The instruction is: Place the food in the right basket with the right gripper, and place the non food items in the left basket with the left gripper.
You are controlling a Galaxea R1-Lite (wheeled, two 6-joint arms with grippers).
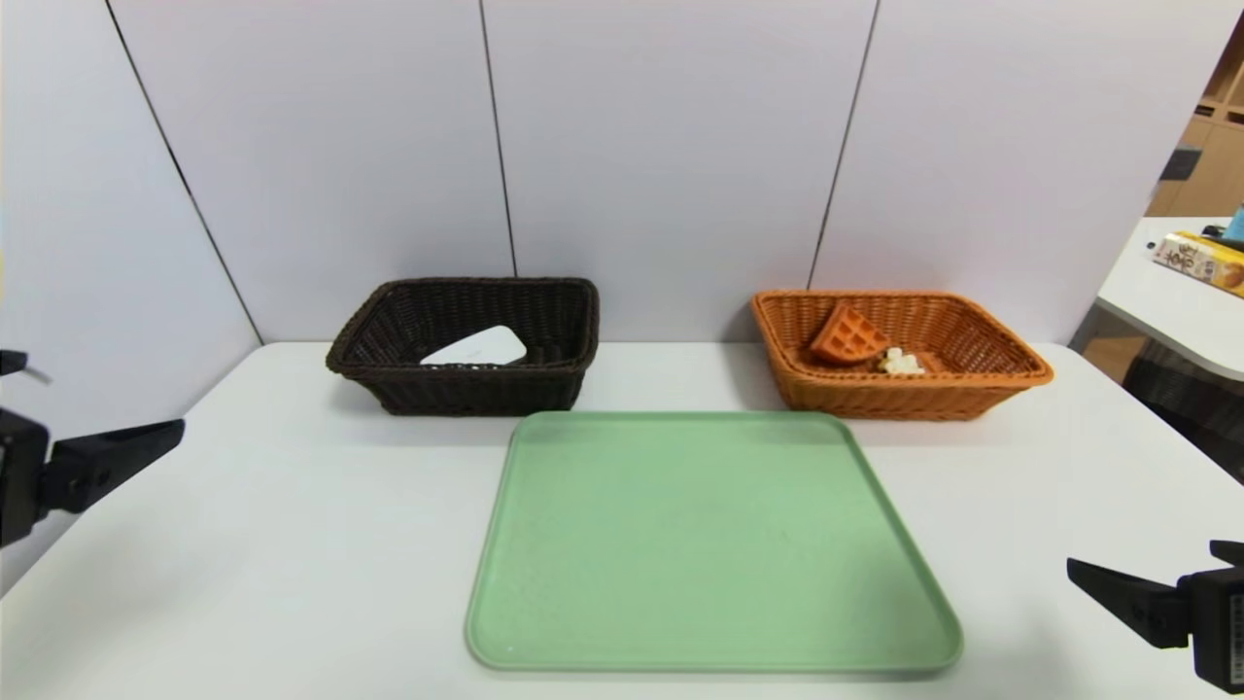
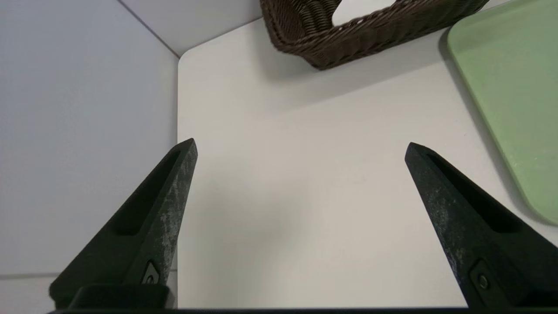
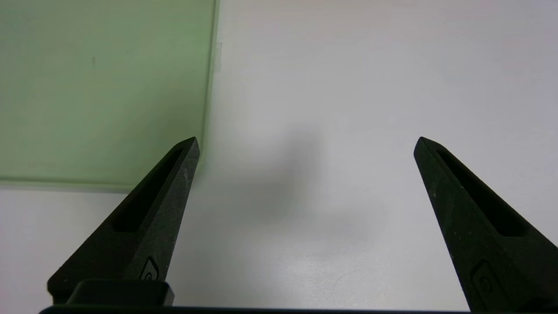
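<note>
My left tool [image 2: 301, 146] and right tool [image 3: 305, 141] both gape wide, holding nothing. The waffle [image 1: 848, 336], light and crumbly, lies in the orange basket [image 1: 1011, 374] at upper right; the flat white item [image 1: 478, 347], probably slippery and best pinched by an edge, sits in the dark basket [image 1: 389, 384].

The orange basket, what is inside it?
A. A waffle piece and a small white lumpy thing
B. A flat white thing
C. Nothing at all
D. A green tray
A: in the head view the orange basket holds a waffle piece leaning on its back wall, with a small white lumpy thing beside it; the flat white thing lies in the dark basket instead.
</note>
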